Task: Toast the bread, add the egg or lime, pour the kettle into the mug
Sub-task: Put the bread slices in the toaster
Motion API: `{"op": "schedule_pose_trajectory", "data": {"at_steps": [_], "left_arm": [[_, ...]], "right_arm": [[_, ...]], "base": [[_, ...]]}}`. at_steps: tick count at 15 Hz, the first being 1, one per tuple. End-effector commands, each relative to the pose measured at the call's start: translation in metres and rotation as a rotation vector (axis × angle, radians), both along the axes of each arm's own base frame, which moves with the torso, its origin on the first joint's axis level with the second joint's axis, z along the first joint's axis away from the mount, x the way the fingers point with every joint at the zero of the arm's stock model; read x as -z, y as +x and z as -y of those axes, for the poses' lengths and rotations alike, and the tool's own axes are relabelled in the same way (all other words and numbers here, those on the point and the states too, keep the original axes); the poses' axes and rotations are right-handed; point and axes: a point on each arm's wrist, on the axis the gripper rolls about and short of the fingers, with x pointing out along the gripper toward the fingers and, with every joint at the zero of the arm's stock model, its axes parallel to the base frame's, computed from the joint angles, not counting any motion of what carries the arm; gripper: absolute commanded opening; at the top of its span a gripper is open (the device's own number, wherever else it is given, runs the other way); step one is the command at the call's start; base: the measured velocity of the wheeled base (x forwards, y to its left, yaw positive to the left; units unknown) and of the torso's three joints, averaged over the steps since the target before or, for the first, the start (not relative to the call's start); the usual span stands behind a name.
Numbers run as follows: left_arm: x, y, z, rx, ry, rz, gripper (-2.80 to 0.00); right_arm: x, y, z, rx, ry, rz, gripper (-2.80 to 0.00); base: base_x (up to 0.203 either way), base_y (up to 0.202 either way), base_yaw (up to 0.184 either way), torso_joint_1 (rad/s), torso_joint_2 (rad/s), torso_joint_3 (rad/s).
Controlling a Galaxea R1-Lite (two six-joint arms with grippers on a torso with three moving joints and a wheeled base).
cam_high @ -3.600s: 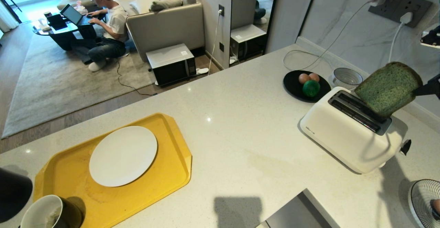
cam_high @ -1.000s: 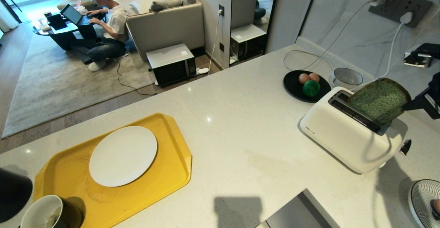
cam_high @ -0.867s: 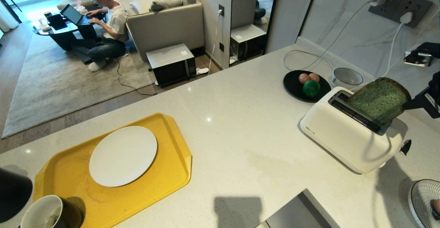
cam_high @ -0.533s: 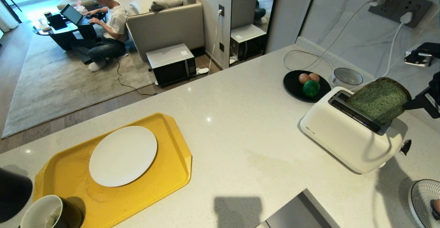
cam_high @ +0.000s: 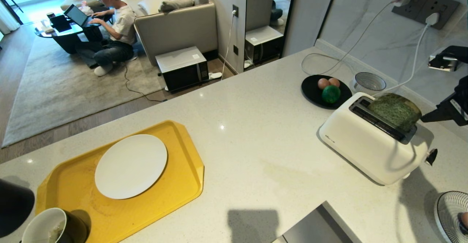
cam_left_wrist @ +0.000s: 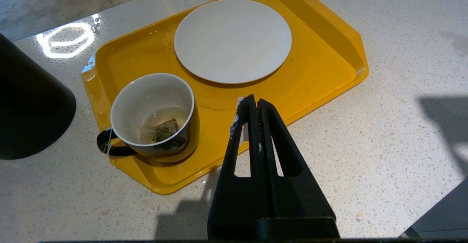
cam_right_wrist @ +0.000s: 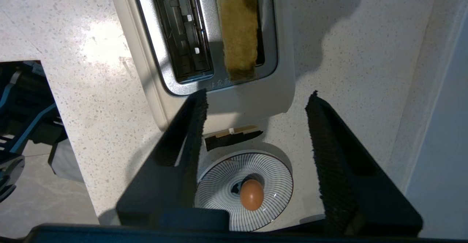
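Looking across your counter (cam_high: 256, 144), the white toaster (cam_high: 365, 144) stood near its right edge, and the bread (cam_high: 395, 111) sat in the slot nearer the wall, its domed top poking out. Your right gripper (cam_right_wrist: 256, 104) hung just above the toaster with fingers spread, holding nothing. Near the front left corner, the yellow tray (cam_left_wrist: 329, 45) carried a white plate (cam_left_wrist: 233, 40) and the mug (cam_left_wrist: 153, 115), with the kettle (cam_left_wrist: 29, 107) beside it. Your left gripper (cam_left_wrist: 254, 105) hovered there, pinched closed and empty.
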Motion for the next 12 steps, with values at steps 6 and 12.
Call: {"op": "schedule_pose_trajectory", "data": {"at_steps": [6, 12], "left_arm": [[0.000, 0.000, 0.000, 0.000, 0.001, 0.001, -2.80], [0.000, 0.000, 0.000, 0.000, 0.001, 0.001, -2.80]], "right_arm": [[-0.012, -0.016, -0.003, 0.038, 0.037, 0.045, 0.00], [-0.027, -0.061, -0.012, 0.113, 0.100, 0.116, -2.80]], "base": [[0.000, 0.000, 0.000, 0.000, 0.00, 0.000], [0.000, 0.000, 0.000, 0.000, 0.00, 0.000]]}}
